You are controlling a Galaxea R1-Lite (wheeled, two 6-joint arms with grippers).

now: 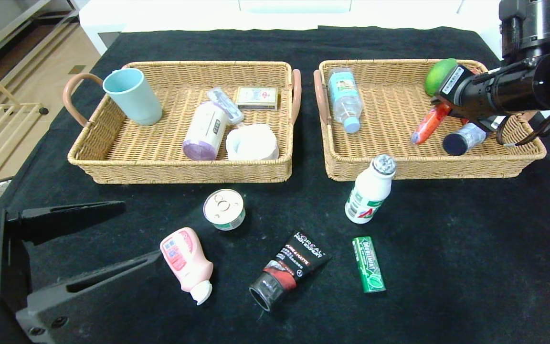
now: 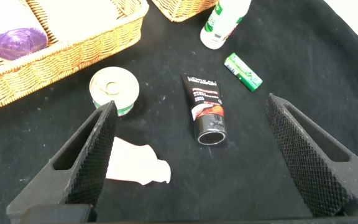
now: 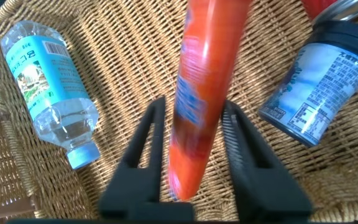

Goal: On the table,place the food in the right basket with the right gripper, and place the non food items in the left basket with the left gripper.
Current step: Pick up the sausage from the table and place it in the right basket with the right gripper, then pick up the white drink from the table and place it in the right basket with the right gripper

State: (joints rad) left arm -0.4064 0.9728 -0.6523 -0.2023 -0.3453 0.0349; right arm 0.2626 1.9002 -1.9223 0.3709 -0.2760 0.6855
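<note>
Two wicker trays sit side by side at the far half of the black-clothed table (image 1: 447, 267). At the near left edge the left gripper (image 2: 188, 155) hangs well above the cloth with its fingers spread wide and nothing between them. The left basket (image 1: 112, 157) holds a pale blue cup (image 1: 133, 95), a white cylinder with a purple end (image 1: 204, 131), a small wrapped packet (image 1: 226, 105), a flat card box (image 1: 256, 97) and a crumpled white wrapper (image 1: 252, 142).

On the cloth in front of it lies the pink squeeze bottle (image 1: 186, 264), on its side with the white cap toward the near edge. Just beyond it stands the round pull-tab tin (image 1: 224, 209). To the right lies the black tube (image 1: 288, 270), its open end toward the near edge, then the green gum pack (image 1: 368, 263), flat. The white drink bottle (image 1: 370, 190) leans beside the front wall of the right basket (image 1: 428, 167).

That basket holds a clear water bottle (image 1: 345, 99), a green round fruit (image 1: 439, 75) at the far edge and a dark-capped jar (image 1: 465, 138) lying on its side. The right gripper (image 3: 194, 149) reaches in over it. The orange-red sausage stick (image 1: 428, 123) lies between its fingers, which stand narrowly apart beside it; whether they press on it cannot be told.
</note>
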